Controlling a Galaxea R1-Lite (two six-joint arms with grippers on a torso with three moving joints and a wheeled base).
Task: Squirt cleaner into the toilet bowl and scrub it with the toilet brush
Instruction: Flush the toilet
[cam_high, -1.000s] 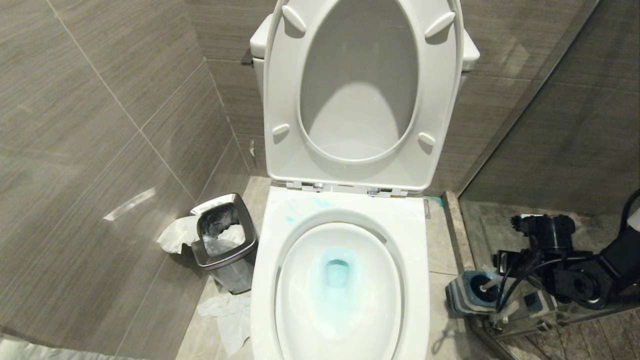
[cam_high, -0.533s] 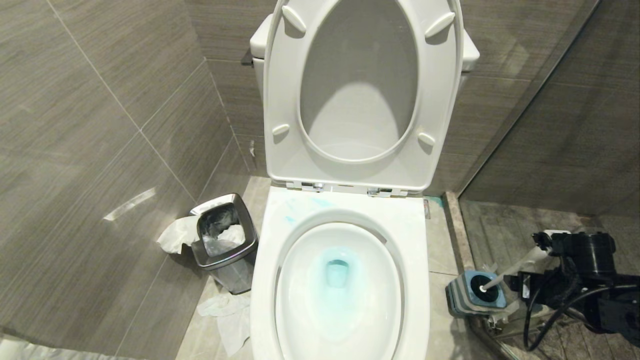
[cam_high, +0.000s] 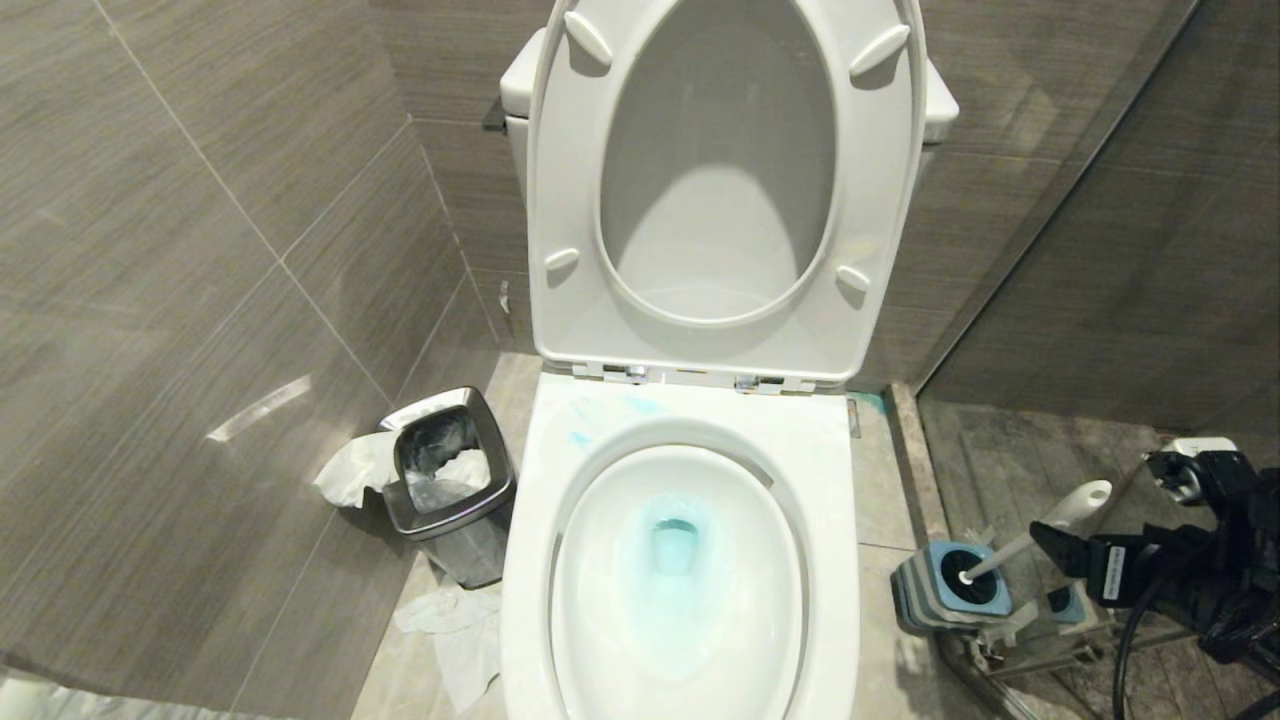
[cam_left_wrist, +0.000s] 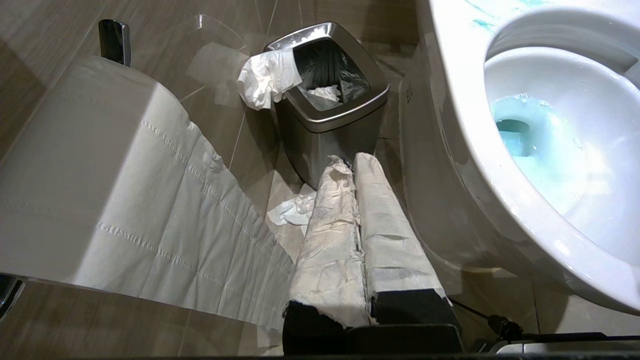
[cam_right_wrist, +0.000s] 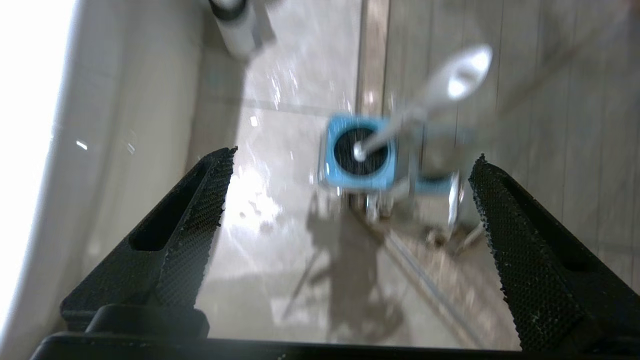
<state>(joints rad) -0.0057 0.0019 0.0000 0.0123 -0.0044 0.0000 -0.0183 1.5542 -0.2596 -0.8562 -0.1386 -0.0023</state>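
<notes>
Plastic, slim and light — that is what you are dealing with in the toilet brush (cam_high: 1040, 530), so it should lift with little effort, though a smooth, rounded handle can slip or swing in a loose hold.

From the head camera, the brush stands in its blue-and-grey holder (cam_high: 950, 592) on the floor to the right of the toilet bowl (cam_high: 680, 560), handle leaning up and to the right. Blue cleaner (cam_high: 672, 545) tints the water in the basin. The right gripper (cam_high: 1085, 560) sits just beside the handle's upper end, not on it. A steel bin (cam_high: 447, 480) stands on the left.

From the left wrist camera, the left gripper (cam_left_wrist: 356, 165) hangs near the bin with its paper-wrapped fingers pressed together, empty.

From the right wrist camera, the fingers (cam_right_wrist: 197, 210) are spread wide with nothing between them; the holder and the slanting handle lie beyond, well apart from both.

I would take the handle on its straight upper shaft, below the rounded end. The bristle head is soft and probably wet — expect drips, and expect the light holder to shift if the head drags.
</notes>
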